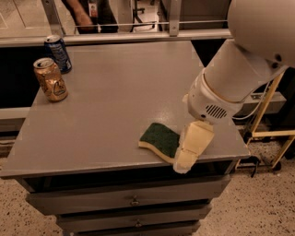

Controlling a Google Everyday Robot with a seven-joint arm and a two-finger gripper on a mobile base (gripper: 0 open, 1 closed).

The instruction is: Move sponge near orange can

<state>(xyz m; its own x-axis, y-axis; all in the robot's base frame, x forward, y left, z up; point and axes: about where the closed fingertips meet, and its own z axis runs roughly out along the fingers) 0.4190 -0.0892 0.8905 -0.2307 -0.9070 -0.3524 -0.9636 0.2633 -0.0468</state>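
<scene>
The sponge (159,137), dark green on top with a pale yellow edge, lies flat near the table's front edge, right of centre. The orange can (50,79) stands upright at the table's far left, well apart from the sponge. My gripper (183,163), cream-coloured, hangs from the big white arm (230,83) at the sponge's right end. It covers that end of the sponge from view and reaches down to the table's front edge. I cannot tell whether it touches the sponge.
A dark blue can (58,53) stands just behind the orange can at the back left. The grey table (115,92) has drawers (133,200) below its front. A person (87,14) stands behind the back rail. A yellow frame (269,133) is at the right.
</scene>
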